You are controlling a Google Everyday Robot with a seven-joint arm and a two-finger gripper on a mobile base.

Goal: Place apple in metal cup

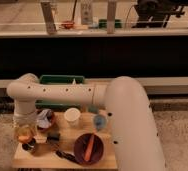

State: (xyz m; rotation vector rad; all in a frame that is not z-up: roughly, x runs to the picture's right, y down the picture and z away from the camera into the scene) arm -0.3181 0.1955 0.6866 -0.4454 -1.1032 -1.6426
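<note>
Camera view: gripper (24,129) hovers at left, apple (23,135) just above metal cup (29,146).

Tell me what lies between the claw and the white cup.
Camera view: a blue-and-red item lies between the claw, at the apple far left, and the white cup.

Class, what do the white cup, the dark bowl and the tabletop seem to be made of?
The white cup: matte, likely paper or plastic; no shine. The dark bowl: smooth maroon, perhaps plastic or ceramic. The tabletop: pale tan, probably wood. The gripper hangs over its picture-left end, at the apple.
</note>
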